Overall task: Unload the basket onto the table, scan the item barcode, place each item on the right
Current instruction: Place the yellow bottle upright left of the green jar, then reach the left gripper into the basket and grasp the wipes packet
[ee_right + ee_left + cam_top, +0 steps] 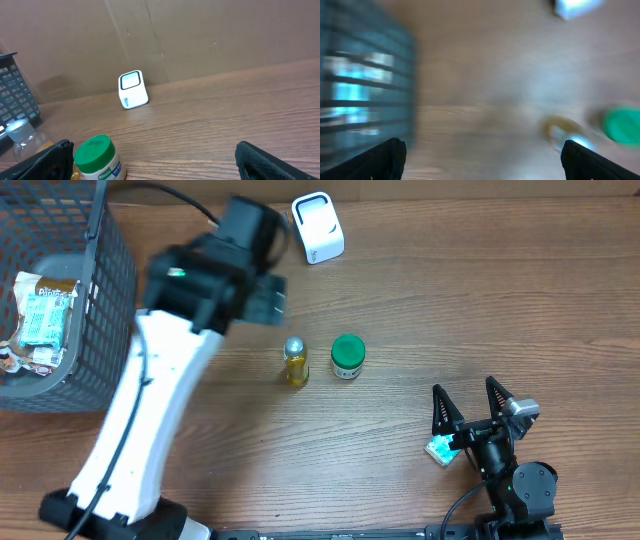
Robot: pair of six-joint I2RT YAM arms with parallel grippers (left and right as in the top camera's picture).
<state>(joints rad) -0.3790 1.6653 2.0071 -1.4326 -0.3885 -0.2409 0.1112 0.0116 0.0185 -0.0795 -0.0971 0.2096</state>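
White scanner [318,227] upright, green-lidded jar [347,357] beside silver-capped bottle [296,363]

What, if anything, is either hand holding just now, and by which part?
Nothing is held: the left hand and the right hand are both open and empty, with the small yellow silver-capped bottle and the green-lidded jar standing untouched.

White left arm [150,410] with black cable; right pincer [464,386] black, pointed fingers.

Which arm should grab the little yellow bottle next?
Probably left. The left gripper is open, empty and high above the table, to the left of the bottle. The right gripper, also open, sits off to the right, with the green-lidded jar roughly in its way.
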